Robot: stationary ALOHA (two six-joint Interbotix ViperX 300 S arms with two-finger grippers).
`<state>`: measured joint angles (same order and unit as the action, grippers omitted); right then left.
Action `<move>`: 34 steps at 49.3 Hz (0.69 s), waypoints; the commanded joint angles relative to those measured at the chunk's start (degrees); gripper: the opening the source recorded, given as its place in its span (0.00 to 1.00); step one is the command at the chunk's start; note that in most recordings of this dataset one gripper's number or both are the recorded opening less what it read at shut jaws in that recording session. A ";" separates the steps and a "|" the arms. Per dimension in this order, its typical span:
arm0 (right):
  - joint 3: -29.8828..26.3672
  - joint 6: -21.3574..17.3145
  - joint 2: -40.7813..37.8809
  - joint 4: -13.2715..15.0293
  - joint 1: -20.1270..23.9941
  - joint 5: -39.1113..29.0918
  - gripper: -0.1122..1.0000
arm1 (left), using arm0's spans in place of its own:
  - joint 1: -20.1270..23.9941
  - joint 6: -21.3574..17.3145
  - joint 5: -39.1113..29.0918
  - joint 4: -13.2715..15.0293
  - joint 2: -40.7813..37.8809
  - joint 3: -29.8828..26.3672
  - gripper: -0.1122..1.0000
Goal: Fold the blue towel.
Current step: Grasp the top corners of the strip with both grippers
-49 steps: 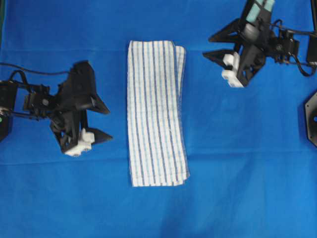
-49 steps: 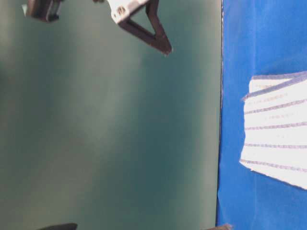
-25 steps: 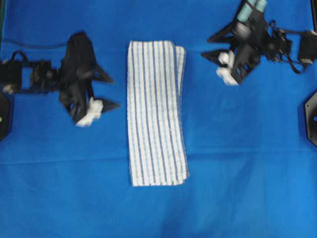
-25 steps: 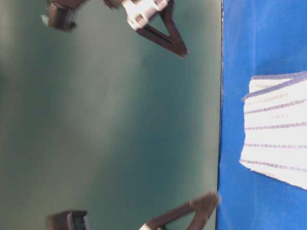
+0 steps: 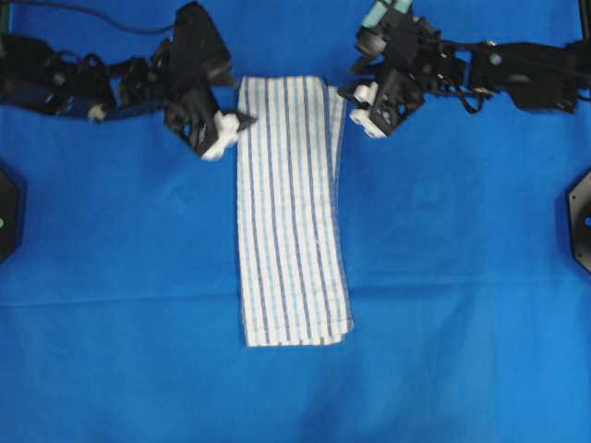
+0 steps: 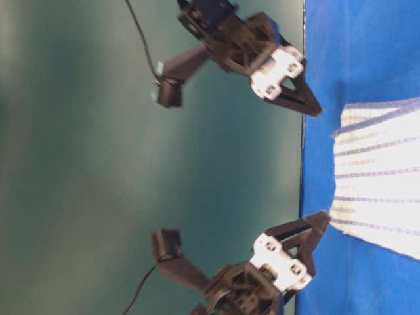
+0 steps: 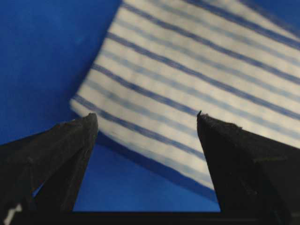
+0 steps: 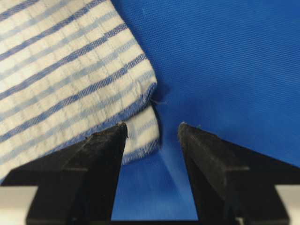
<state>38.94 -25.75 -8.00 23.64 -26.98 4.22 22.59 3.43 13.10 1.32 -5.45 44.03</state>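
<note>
The blue towel (image 5: 291, 212) lies flat as a long narrow folded strip in the middle of the table, white with thin blue stripes. My left gripper (image 5: 235, 120) is open at the strip's far left corner. In the left wrist view the towel (image 7: 187, 70) edge runs just ahead of the left gripper (image 7: 146, 117). My right gripper (image 5: 346, 85) is open at the far right corner. In the right wrist view the hemmed corner of the towel (image 8: 61, 79) sits by the inner left finger of the right gripper (image 8: 153, 125). The table-level view shows the towel (image 6: 377, 177) with the right gripper (image 6: 308, 98) and the left gripper (image 6: 315, 236) low at its end.
A plain bright-blue cloth (image 5: 462, 277) covers the table. Black fixtures sit at the left edge (image 5: 6, 217) and the right edge (image 5: 582, 217). A dark green wall (image 6: 98, 164) stands behind the table's far edge.
Both arms have swung in to the towel's far end. The left gripper went up and right to the left corner; the right gripper went left to the right corner. The towel has not moved.
</note>
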 commanded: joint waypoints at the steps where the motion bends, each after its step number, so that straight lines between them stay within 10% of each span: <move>1: -1.85 -0.18 -2.20 0.18 0.09 2.20 0.61 | 1.41 -0.09 0.53 -0.09 -1.14 -1.93 0.83; 23: -3.08 -0.26 -5.71 0.09 0.09 3.52 0.59 | 3.08 -0.09 0.62 0.00 -6.06 -3.34 0.76; 34: -2.81 -0.26 -5.71 0.18 0.44 3.43 0.27 | 3.16 -0.09 0.62 0.00 -6.50 -3.69 0.30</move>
<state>36.83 -26.02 -14.68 23.73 -26.81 7.38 25.66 3.43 13.27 1.32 -12.48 41.40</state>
